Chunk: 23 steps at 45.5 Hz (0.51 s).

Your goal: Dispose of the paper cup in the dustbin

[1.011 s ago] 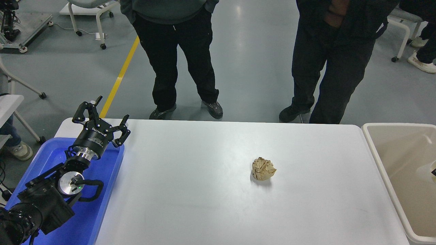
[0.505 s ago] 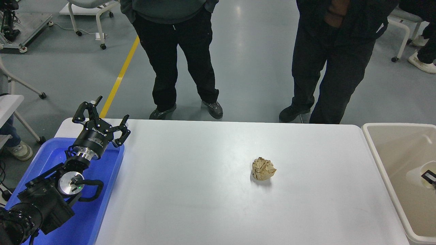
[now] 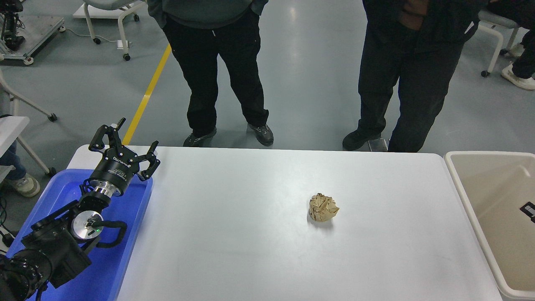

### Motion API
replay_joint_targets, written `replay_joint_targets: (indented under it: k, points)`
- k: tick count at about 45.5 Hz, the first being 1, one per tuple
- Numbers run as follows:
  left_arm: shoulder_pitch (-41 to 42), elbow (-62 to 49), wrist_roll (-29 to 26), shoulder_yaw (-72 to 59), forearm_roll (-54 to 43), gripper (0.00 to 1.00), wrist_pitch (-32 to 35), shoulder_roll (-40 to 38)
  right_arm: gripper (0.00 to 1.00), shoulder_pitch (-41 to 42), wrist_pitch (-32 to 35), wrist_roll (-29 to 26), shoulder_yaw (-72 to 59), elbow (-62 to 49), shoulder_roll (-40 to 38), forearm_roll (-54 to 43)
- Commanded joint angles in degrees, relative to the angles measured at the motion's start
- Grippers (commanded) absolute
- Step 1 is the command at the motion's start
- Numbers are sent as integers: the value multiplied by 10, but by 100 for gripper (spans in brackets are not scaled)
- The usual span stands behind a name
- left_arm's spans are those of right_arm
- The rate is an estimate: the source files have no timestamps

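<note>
Your right gripper [image 3: 530, 210] shows only as a dark tip over the dustbin [image 3: 459, 179] at the counter's [image 3: 250, 251] right edge — its jaws can't be judged, and no paper cup shows. Your left gripper [image 3: 125, 144] sits parked above the blue tray [image 3: 121, 267], jaws spread; a crumpled brown paper ball [image 3: 323, 207] lies mid-counter.

A crumpled brown paper ball [image 3: 323, 207] lies on the white rectangular table [image 3: 250, 242], right of its middle. Off the table's right edge stands the large beige plastic dustbin [image 3: 462, 188]; a small black tip of the right gripper [image 3: 529, 210] shows over it at the picture's edge. The left gripper [image 3: 125, 146], fingers spread, hovers parked over a blue plastic tray [image 3: 129, 246] at the table's left edge. Two people stand beyond the far edge.
</note>
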Motion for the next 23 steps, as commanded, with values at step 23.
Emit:
replay_joint_targets:
  k: [23]
  points:
    - [0,0,0,0,0,100,0,0,99,149,-1,5,309,61,-48,2]
